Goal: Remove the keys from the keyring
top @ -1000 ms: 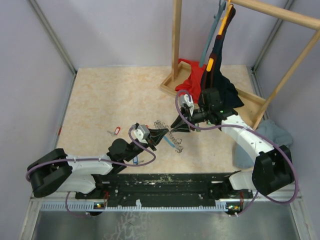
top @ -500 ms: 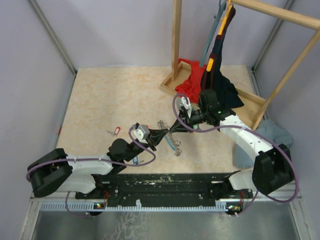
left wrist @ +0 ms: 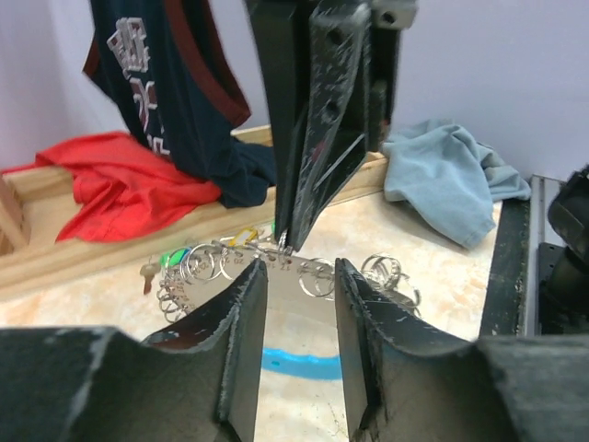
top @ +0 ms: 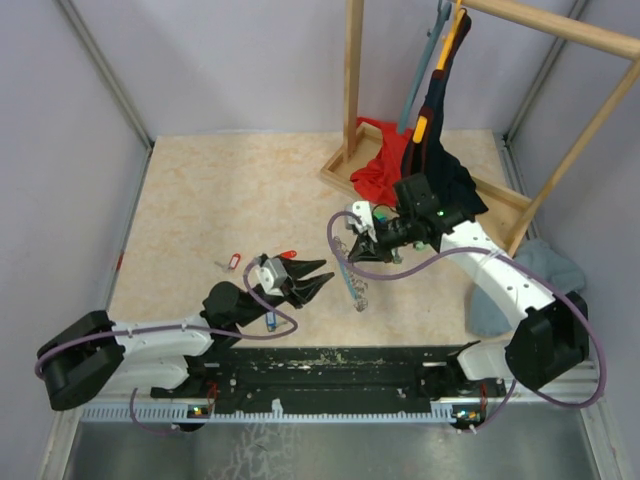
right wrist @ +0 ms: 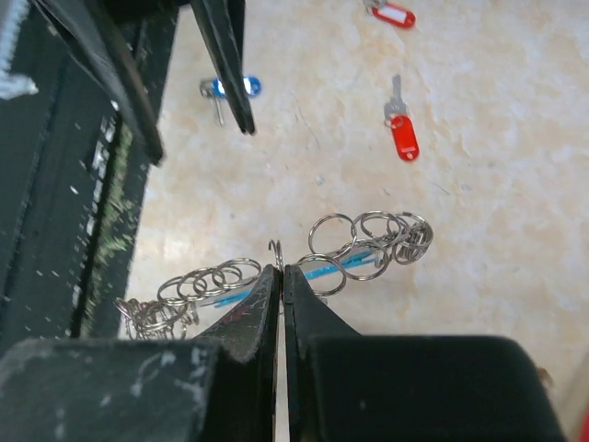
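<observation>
The keyring (top: pixel 352 287), a chain of grey rings with a light-blue sleeve (left wrist: pixel 296 361), hangs from my right gripper (right wrist: pixel 282 269). That gripper is shut on one ring, and the ends of the chain hang clear of the table. A green-tagged key (left wrist: pixel 171 259) and a yellow-tagged one (left wrist: pixel 241 238) lie on the table behind the rings (left wrist: pixel 204 265). My left gripper (left wrist: pixel 296 267) stands open and empty just short of the chain. A red-tagged key (right wrist: pixel 402 134) lies loose on the table by the left gripper (top: pixel 327 275). Another red one (top: pixel 235 262) lies further left, and a blue one (right wrist: pixel 230 87) lies under the left wrist.
A wooden clothes rack (top: pixel 352 90) stands at the back right, with a dark jersey (top: pixel 445 175) hanging and a red cloth (top: pixel 385 160) on its base. A grey-blue cloth (top: pixel 545 275) lies at the right edge. The black base rail (top: pixel 330 365) runs along the front.
My left gripper has opened and pulled back toward its base, and a red-tagged key now lies on the table beside it. The right gripper has shut on the keyring and turned a little.
</observation>
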